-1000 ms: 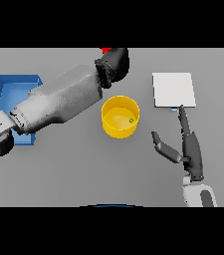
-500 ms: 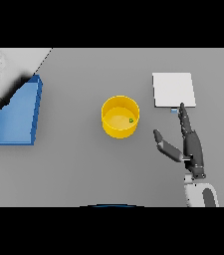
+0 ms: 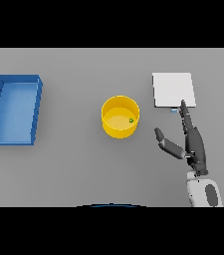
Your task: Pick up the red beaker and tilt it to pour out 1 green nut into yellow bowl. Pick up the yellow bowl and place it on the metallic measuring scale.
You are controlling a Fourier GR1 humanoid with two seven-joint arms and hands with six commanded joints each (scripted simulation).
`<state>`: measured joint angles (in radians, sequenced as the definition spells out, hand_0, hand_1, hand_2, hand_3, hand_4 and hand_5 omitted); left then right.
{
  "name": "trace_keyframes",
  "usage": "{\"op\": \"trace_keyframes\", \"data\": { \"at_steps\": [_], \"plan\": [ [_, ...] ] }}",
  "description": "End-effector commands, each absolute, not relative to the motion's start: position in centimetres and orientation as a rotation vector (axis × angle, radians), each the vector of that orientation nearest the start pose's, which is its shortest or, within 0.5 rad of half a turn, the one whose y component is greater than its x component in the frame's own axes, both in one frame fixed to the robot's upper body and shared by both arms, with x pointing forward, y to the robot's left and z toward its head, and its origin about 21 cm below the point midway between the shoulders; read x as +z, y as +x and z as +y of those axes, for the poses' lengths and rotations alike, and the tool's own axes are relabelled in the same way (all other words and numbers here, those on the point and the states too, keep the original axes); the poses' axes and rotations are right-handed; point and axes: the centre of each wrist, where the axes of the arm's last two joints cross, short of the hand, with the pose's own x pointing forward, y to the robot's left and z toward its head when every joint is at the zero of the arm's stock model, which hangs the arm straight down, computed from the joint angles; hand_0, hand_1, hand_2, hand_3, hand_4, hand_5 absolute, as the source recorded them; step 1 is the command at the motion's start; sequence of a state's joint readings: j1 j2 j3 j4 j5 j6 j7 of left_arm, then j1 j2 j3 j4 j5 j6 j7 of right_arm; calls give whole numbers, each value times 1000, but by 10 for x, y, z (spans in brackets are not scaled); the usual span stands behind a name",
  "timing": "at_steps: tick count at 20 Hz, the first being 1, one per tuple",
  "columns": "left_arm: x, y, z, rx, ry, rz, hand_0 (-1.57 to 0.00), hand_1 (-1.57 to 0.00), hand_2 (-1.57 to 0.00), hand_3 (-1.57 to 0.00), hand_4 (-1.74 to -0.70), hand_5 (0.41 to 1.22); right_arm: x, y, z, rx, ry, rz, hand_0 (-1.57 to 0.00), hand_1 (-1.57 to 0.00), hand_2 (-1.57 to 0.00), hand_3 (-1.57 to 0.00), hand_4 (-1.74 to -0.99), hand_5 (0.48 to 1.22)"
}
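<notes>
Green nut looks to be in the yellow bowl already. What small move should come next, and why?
Probably move the right hand left toward the yellow bowl to grasp it. The green nut already lies inside, the hand is open and apart from the bowl, and the measuring scale sits just beyond its fingertips.

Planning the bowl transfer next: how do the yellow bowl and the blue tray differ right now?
The yellow bowl is round and sits mid-table; the blue tray is rectangular, larger, and sits far left. The bowl holds a green nut; nothing shows inside the tray. Both are open-topped, upright and untouched; the right hand is open, nearer the bowl.
</notes>
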<state>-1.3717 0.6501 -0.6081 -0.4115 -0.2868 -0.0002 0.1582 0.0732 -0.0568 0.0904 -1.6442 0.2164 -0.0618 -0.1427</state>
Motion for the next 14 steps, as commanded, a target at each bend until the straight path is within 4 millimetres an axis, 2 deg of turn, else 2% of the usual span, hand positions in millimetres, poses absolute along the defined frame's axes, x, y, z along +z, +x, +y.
{"op": "trace_keyframes", "data": {
  "at_steps": [1, 2, 6, 11, 14],
  "plan": [
    [264, 472, 283, -879, 1129, -1331, -1571, -1571, -1569, -1415, -1739, 1221, 0, 226, -227, 236, -188, -1721, 1, 1, 1, 1, -1217, 595],
    [252, 467, 297, -784, 1103, -1339, -1571, -1571, -1569, -1432, -1740, 1221, -1, 226, -225, 239, -180, -1722, 1, 1, 1, 1, -1217, 599],
    [206, 440, 322, -531, 1051, -1288, -1571, -1571, -1570, -1458, -1740, 1221, -1, 228, -225, 286, -201, -1710, 1, 1, 1, 1, -1210, 631],
    [153, 394, 330, -386, 1005, -1212, -1571, -1571, -1571, -1452, -1741, 1221, 1, 226, -221, 295, -197, -1706, 1, 1, 1, 1, -1210, 660],
    [123, 373, 332, -339, 973, -1151, -1571, -1571, -1571, -1450, -1741, 1221, 0, 225, -222, 292, -203, -1695, 1, 1, 1, 1, -1218, 664]
  ]
}}
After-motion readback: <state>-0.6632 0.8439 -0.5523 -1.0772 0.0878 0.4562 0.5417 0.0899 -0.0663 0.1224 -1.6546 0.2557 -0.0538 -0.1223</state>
